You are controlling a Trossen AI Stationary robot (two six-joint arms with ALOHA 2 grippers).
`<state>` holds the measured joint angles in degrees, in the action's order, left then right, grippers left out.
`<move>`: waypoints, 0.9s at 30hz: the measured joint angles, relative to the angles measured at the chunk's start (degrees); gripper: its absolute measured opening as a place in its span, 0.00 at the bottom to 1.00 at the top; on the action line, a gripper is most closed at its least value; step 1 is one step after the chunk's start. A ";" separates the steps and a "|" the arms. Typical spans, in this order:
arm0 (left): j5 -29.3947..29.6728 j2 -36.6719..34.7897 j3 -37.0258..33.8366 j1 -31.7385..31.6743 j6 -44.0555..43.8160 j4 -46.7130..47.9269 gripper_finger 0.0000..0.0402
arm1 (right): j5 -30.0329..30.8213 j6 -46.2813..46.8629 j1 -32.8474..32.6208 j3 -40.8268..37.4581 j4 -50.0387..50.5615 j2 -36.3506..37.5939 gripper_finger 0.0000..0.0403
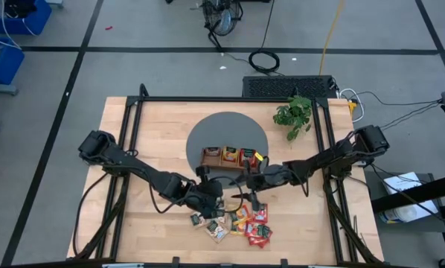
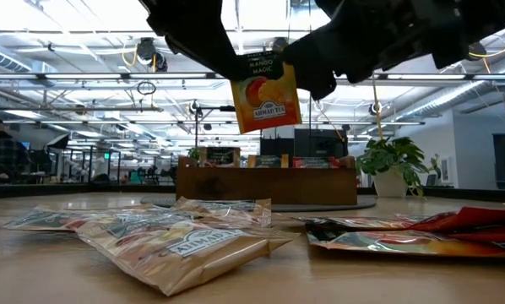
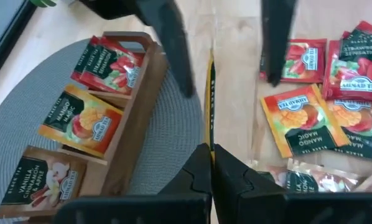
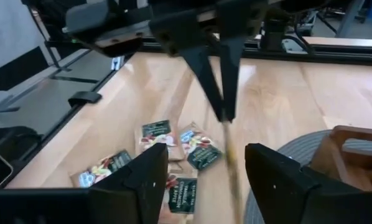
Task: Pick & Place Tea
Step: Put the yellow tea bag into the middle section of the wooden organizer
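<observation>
Left gripper [image 3: 206, 163] jaws clamped on mango sachet [image 2: 266, 93]; right gripper [image 4: 201, 177] jaws apart beside it. Thin edge-grip, probably; could slip free.

The lifted mango sachet [image 2: 267, 95] is orange-yellow with a dark green label band and a printed mango. On the pale wooden table [image 1: 155, 134], the loose sachets [image 1: 234, 223] are red, orange and tan, while the brown tray [image 1: 230, 158] sits on a grey round mat [image 1: 226, 130].
</observation>
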<state>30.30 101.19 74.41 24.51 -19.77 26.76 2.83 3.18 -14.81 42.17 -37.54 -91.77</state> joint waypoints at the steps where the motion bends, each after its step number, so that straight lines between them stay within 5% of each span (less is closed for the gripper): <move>1: 0.05 0.00 0.00 0.00 -0.06 -0.02 0.00 | 0.04 0.00 0.02 0.00 0.10 0.00 0.48; 10: 0.33 1.29 0.04 -0.33 -0.50 -0.70 0.00 | 0.24 -1.59 0.02 -0.02 -0.22 -0.02 0.37; 21: -0.34 2.25 0.02 -1.29 0.00 -1.27 0.00 | 0.11 -2.79 0.30 -0.02 -1.73 -3.46 0.02; 27: -0.37 2.25 0.02 -1.25 0.11 -1.20 0.01 | 0.27 -3.78 0.46 -0.02 -2.05 -3.54 0.00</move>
<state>29.93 103.44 74.43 23.27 -19.66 25.56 3.10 -0.60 -14.35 42.15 -39.59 -95.31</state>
